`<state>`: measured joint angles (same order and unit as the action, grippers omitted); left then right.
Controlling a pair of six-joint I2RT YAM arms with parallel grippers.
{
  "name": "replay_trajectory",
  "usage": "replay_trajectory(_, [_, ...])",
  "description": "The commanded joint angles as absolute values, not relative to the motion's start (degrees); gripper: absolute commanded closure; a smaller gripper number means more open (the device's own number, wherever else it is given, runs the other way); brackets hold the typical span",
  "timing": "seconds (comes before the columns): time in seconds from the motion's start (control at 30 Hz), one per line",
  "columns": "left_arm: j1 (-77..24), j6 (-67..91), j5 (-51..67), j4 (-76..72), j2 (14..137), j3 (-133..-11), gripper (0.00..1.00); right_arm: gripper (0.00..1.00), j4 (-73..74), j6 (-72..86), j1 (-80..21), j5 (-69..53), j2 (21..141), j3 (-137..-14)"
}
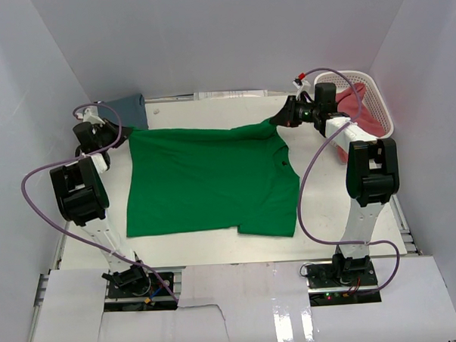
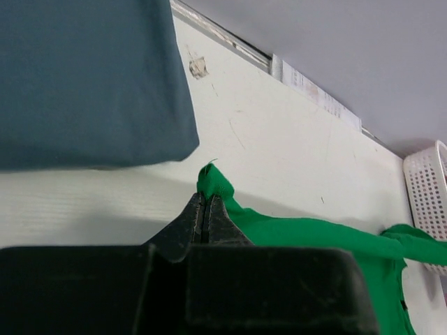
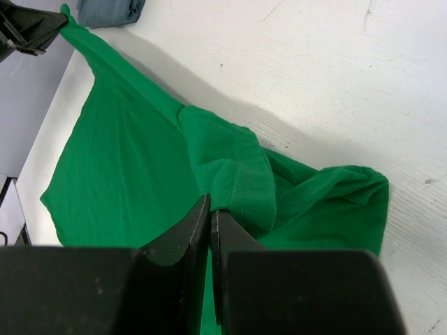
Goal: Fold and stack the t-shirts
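Top external view, near edge outward: green t-shirt [image 1: 213, 179] lies spread open across the middle of the table [image 1: 216, 247], not yet folded, its right side rumpled; both arms pinch cloth at its far edge; left gripper [image 1: 126, 133] clamped tight on the far-left corner; right gripper [image 1: 281, 122] clamped tight on a bunched fold at the far right; farther back, slate blue t-shirt [image 1: 127, 109] sits folded in the far-left corner, seemingly done; pinkish red t-shirt [image 1: 352, 105] heaped in the white basket [image 1: 378, 96], far right; judged roughly a third through; green fold, red shirt and stacking remain.
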<state>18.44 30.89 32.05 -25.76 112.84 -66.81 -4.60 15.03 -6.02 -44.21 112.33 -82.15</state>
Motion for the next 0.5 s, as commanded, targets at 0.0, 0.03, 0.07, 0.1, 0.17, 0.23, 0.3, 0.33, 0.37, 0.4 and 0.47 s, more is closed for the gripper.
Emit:
replay_trajectory(0.0, [18.6, 30.9, 39.2, -29.6, 110.3, -65.5, 1.00, 0.92, -7.5, 15.7, -5.7, -45.8, 109.6, -81.7])
replay_trajectory(0.03, [18.7, 30.8, 39.8, -29.5, 110.5, -65.5, 1.00, 0.92, -7.4, 15.8, -5.7, -45.9, 109.5, -81.7])
replay_trajectory(0.07, [18.7, 30.7, 40.6, -29.6, 110.8, -65.5, 1.00, 0.92, -7.5, 15.9, -5.7, -45.9, 109.4, -81.6])
replay_trajectory(0.1, [18.7, 30.5, 41.0, -29.6, 111.1, -65.6, 1.00, 0.92, -7.4, 16.0, -5.7, -45.9, 109.3, -81.3])
replay_trajectory(0.17, [18.7, 30.6, 41.9, -29.6, 111.5, -65.7, 1.00, 0.92, -7.6, 16.0, -5.6, -45.8, 108.8, -80.9])
replay_trajectory(0.23, [18.7, 30.5, 43.5, -29.7, 112.4, -65.9, 1.00, 0.92, -7.6, 16.1, -5.7, -45.7, 108.4, -80.3])
replay_trajectory(0.3, [18.7, 30.1, 44.0, -30.1, 112.4, -65.4, 1.00, 0.92, -7.6, 16.1, -5.7, -45.5, 107.8, -80.1])
replay_trajectory(0.33, [18.7, 29.7, 44.1, -30.5, 112.2, -65.1, 1.00, 0.92, -7.6, 16.1, -5.6, -45.5, 107.7, -79.9])
replay_trajectory(0.37, [18.8, 29.5, 44.2, -31.3, 112.0, -64.7, 1.00, 0.92, -7.4, 16.0, -5.7, -45.5, 107.4, -79.8])
replay_trajectory(0.4, [18.7, 29.3, 44.3, -31.7, 111.6, -63.9, 1.00, 0.92, -7.4, 16.1, -5.7, -45.6, 107.3, -79.7])
replay_trajectory(0.47, [18.7, 28.8, 44.7, -32.7, 111.3, -63.2, 1.00, 0.92, -7.4, 16.2, -5.6, -45.4, 106.9, -79.2])
